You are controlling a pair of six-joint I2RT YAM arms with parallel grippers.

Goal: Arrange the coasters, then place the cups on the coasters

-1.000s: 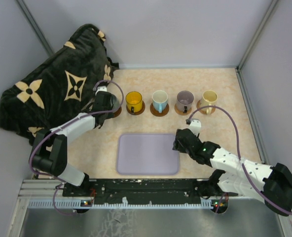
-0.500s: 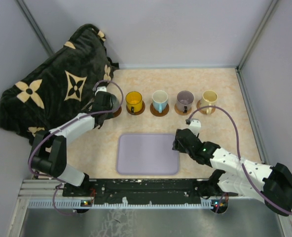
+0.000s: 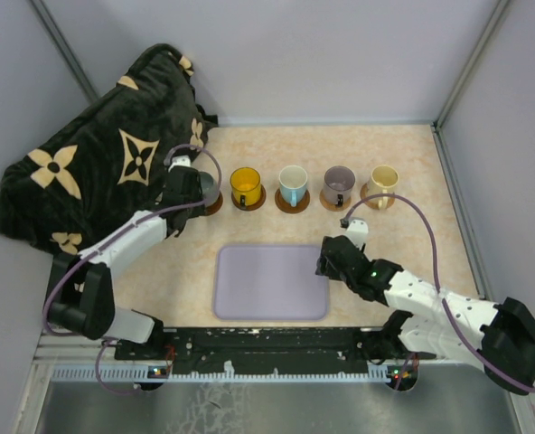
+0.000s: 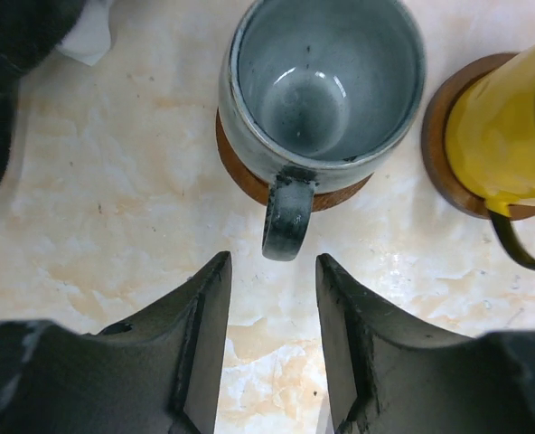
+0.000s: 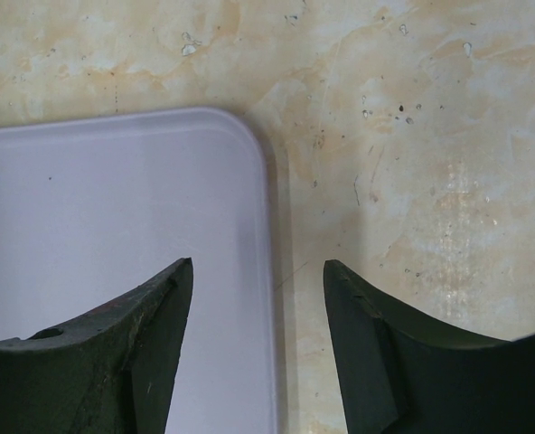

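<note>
Five cups stand in a row, each on a round brown coaster: grey-green, yellow, light blue, purple-grey and beige. In the left wrist view the grey-green cup sits upright on its coaster. Its handle points at my left gripper, which is open, the handle just beyond the fingertips and untouched. The yellow cup rests on its coaster to the right. My right gripper is open and holds nothing, hovering over the right edge of the tray.
A lavender rectangular tray lies in the near middle of the table, its corner under the right gripper. A dark flower-patterned blanket is heaped at the back left, close to the left gripper. Grey walls close in the table.
My left gripper has opened off the grey-green cup's handle and drawn back a little toward the left. The cup stays on its coaster. The right arm has barely moved.
</note>
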